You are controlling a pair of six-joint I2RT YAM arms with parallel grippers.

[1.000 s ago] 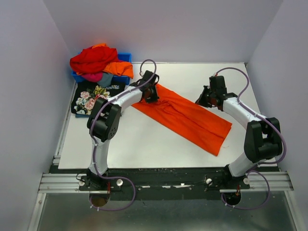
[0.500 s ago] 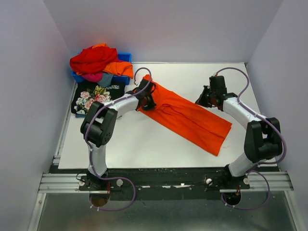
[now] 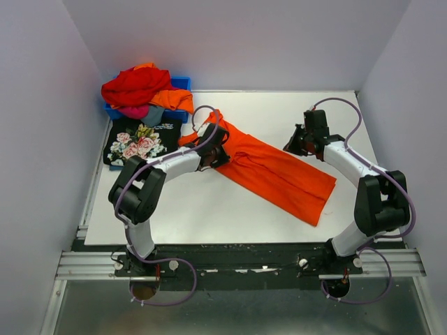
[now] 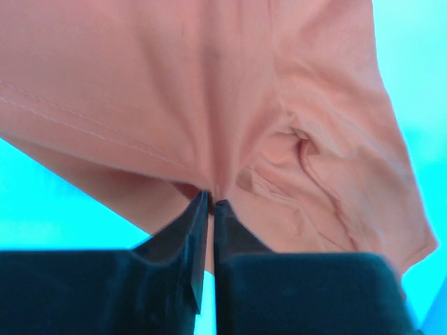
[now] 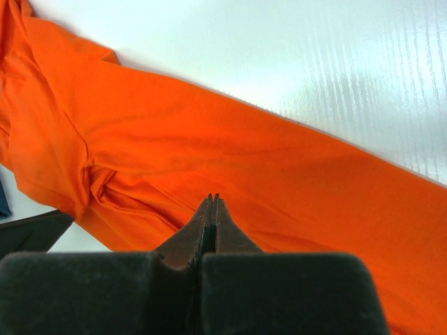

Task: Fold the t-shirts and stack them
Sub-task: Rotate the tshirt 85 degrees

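Tee [image 3: 279, 174], the orange one, is lying as a long folded strip on the counter [image 3: 209, 209]. One end is sitting just beside the bin [image 3: 183, 82], and the rest is running diagonally away from it toward the right arm.

Left tool [image 3: 215, 155] is sitting on the end nearest the bin. In its wrist view the jaws are standing almost together and wrinkles are converging on the tips, so I'm reading it as pinching a thin fold. Right tool [image 3: 295, 146] is hovering closed and empty over the strip's edge, well away from the bin.

Handling: it's looking light and limp, so it's likely going to sag and drag. A shallow pinch is risking peeling one layer off. I'm suggesting taking hold at the hem or corners, through all layers, with one tool per end. The bunched lump at the bin end is wanting smoothing first.

Around: the black tee [image 3: 140, 143] is lying folded just in front of the bin, and I'm guessing that's the stack spot. The pile [image 3: 136, 85] of red, orange and pink tees is overflowing the bin. One orange piece is hanging near the strip's end, which is risking a snag. The left arm is reaching across near the black tee.
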